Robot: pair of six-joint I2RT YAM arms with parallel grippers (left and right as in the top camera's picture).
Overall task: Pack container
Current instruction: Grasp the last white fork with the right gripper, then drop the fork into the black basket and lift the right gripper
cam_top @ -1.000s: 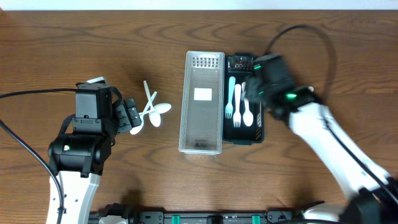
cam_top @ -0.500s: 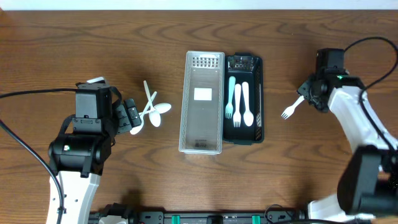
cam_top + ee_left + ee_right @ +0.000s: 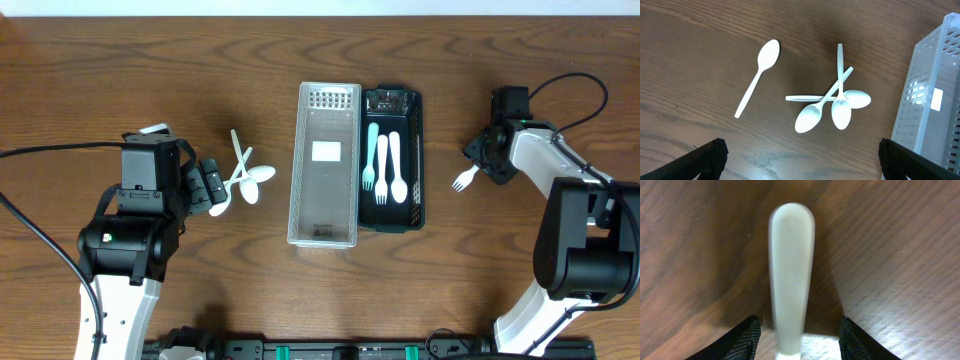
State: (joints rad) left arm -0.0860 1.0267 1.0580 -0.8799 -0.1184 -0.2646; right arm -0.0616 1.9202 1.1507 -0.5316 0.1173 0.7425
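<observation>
Right wrist view: right gripper (image 3: 799, 336) fingers apart, straddling fork (image 3: 791, 260) handle. Centre on handle, descend fully, close firmly, lift level, carry to black tray (image 3: 419, 160).

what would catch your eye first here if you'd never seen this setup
Two long boxes sit side by side in the middle: an empty grey basket and a black tray holding three pieces of cutlery. Left of them lies a crossed heap of white spoons. At the far right, the right gripper stands open around the handle of a lone white fork.
</observation>
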